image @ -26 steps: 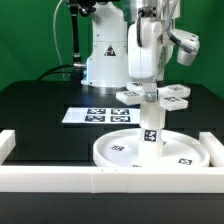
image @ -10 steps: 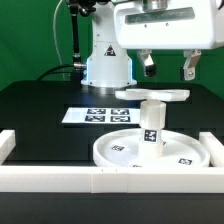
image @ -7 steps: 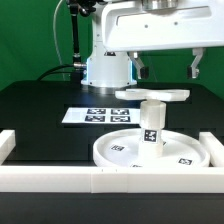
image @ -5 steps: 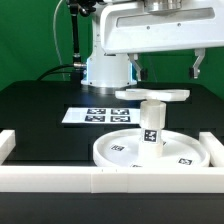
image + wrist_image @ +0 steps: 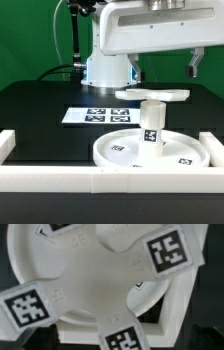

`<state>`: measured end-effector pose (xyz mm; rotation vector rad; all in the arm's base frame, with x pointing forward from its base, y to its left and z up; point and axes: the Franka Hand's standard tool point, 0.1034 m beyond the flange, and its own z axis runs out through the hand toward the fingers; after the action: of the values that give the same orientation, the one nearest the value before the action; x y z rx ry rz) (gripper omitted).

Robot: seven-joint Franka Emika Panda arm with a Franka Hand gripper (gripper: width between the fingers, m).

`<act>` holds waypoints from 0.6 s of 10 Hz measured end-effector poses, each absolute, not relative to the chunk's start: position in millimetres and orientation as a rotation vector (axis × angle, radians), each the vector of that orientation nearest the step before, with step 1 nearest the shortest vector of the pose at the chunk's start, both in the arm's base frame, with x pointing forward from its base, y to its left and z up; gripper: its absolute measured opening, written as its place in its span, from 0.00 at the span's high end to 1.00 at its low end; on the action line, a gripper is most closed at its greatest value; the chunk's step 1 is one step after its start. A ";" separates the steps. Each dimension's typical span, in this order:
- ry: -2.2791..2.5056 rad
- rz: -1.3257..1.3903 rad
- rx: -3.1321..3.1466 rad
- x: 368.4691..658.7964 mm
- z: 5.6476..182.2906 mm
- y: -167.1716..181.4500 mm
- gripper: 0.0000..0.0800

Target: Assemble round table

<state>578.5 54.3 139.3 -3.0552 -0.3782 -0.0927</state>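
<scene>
The round disc [image 5: 120, 150] lies on the black table with the short leg [image 5: 152, 122] upright at its middle. The cross-shaped foot [image 5: 152, 95] sits on top of the leg. My gripper [image 5: 165, 70] hangs above the foot, apart from it, open and empty, its fingers [image 5: 195, 66] spread wide to both sides. The wrist view looks straight down on the foot [image 5: 85, 286] with its tagged arms, and the disc's rim [image 5: 165, 294] shows underneath. The fingertips show in the bottom corners of the wrist view.
The marker board [image 5: 98, 115] lies behind the disc toward the exterior view's left. White border bars run along the front [image 5: 100, 178], the left [image 5: 8, 143] and the right [image 5: 216, 143]. The robot base [image 5: 105, 60] stands behind.
Earlier my gripper was down at the foot on the leg. It has let go, turned and risen, and now it holds still. The foot stays on the leg.
</scene>
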 end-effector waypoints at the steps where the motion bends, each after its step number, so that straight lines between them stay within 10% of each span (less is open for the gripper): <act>1: -0.459 -0.090 -3.051 577.7 138.9 56.2 0.19; 6: -1.009 -0.079 -2.953 576.2 137.9 54.6 0.19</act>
<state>576.2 54.6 137.9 -2.9527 -1.0085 -0.0791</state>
